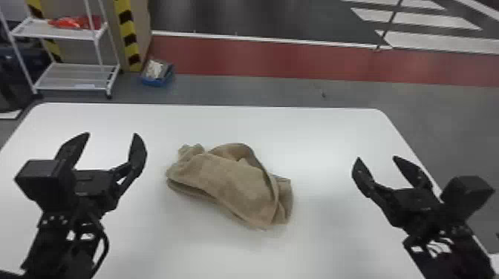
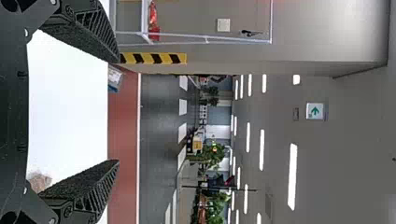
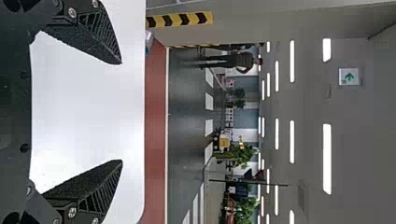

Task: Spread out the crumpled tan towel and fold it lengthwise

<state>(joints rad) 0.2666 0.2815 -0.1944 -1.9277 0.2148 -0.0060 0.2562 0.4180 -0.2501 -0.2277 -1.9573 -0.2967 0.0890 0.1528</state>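
The tan towel [image 1: 226, 181] lies crumpled in a loose heap on the middle of the white table [image 1: 260, 126], with folds overlapping at its right end. To its left, my left gripper [image 1: 113, 135] stands open, apart from the cloth. My right gripper [image 1: 375, 159] is open over the table's right part, well away from the towel. In the left wrist view, my left gripper [image 2: 116, 112] holds nothing between its spread fingers, and a bit of the towel [image 2: 39, 181] shows beside one finger. The right wrist view has my right gripper [image 3: 122, 112] with bare table between its fingers.
Beyond the table's far edge, a white wire shelf [image 1: 74, 78] with red items stands at the back left, near a yellow-and-black striped post [image 1: 128, 35]. A blue box [image 1: 157, 74] rests on the floor beside them.
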